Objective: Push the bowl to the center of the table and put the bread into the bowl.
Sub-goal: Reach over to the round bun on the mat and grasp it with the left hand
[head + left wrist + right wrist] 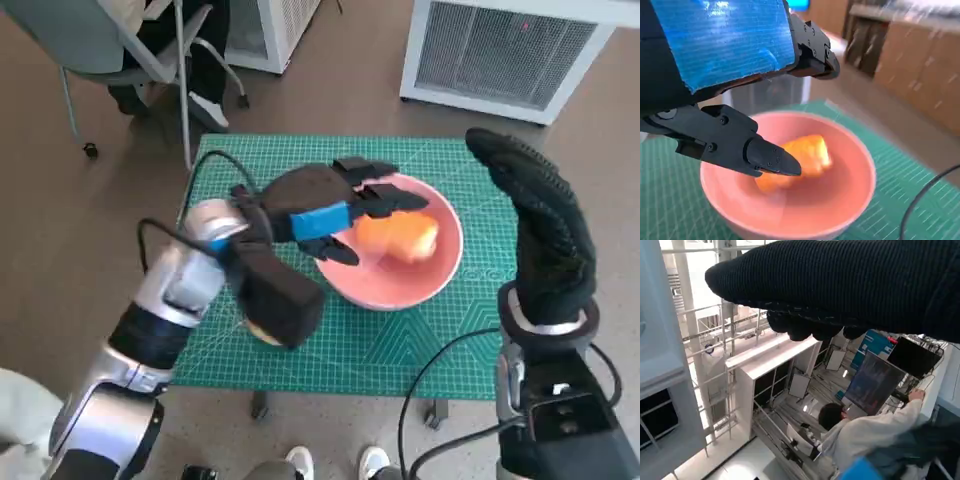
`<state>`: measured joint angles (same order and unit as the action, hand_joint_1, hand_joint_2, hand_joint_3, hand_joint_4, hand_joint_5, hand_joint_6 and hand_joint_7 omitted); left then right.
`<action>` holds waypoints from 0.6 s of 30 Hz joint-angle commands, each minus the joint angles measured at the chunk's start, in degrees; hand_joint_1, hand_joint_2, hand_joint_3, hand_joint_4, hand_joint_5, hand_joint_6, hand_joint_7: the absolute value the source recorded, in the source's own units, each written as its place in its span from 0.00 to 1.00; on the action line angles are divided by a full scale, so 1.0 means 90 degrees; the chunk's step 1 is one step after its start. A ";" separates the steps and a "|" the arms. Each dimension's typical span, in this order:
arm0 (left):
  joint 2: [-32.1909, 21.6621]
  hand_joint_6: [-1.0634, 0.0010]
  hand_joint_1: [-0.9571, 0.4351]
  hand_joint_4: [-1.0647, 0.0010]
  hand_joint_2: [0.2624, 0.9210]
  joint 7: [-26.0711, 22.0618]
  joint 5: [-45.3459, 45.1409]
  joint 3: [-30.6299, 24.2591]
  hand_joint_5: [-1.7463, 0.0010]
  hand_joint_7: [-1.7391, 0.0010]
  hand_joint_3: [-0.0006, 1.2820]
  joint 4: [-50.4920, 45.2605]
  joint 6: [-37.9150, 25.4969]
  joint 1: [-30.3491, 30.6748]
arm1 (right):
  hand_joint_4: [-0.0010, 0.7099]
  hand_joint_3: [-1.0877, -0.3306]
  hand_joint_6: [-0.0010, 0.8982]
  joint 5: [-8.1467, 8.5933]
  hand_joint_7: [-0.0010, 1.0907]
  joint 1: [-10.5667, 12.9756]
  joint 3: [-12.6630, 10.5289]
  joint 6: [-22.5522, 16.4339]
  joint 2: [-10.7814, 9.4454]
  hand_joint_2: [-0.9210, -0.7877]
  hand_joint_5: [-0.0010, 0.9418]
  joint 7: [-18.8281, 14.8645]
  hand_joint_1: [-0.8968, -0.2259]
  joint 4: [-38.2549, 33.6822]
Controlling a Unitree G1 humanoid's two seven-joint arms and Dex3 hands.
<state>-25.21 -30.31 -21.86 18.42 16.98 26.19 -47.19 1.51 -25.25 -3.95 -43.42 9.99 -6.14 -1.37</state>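
The pink bowl (400, 285) stands on the green cutting mat (400, 345), right of the mat's middle. An orange piece of bread (398, 238) lies inside it, seen close in the left wrist view as bread (805, 155) in the bowl (850, 200). My left hand (335, 205) hovers over the bowl's left side, fingers spread apart above the bread and holding nothing; the left wrist view shows its fingers (765, 155) apart over the bread. My right hand (535, 215) is raised at the mat's right edge, fingers stretched upward, empty.
A white grated unit (500, 50) stands behind the table on the floor. A chair (120, 50) and a person's legs are at the back left. A person sits at a screen (875, 385) in the right wrist view. Shoes (335, 462) show below the table's front edge.
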 commanded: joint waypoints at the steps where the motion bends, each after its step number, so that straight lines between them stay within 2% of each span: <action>1: -0.0472 0.60 0.51 0.78 0.89 0.0060 0.0349 -0.0482 0.97 0.96 0.00 -0.0589 0.0334 0.0507 | 0.62 0.72 0.08 -0.0057 0.71 0.0199 0.0020 0.0122 -0.0044 0.00 0.01 0.0013 0.75 0.0066; 10: -0.1246 0.49 0.52 0.63 0.85 -0.0039 0.1052 -0.1382 0.94 0.92 0.00 -0.1466 0.0641 0.1522 | 0.62 0.72 0.08 0.0000 0.72 0.0269 0.0000 0.0160 -0.0026 0.00 0.01 -0.0012 0.74 0.0124; 18: -0.1836 0.45 0.54 0.59 0.84 -0.0417 0.1330 -0.1698 0.93 0.90 0.00 -0.1929 0.0440 0.2309 | 0.62 0.72 0.07 0.0112 0.72 0.0220 0.0023 0.0204 -0.0005 0.00 0.01 -0.0072 0.75 0.0108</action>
<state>-39.85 -32.36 -10.94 3.68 1.17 30.68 -29.02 2.07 -23.84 -3.95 -42.45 9.92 -6.18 -0.17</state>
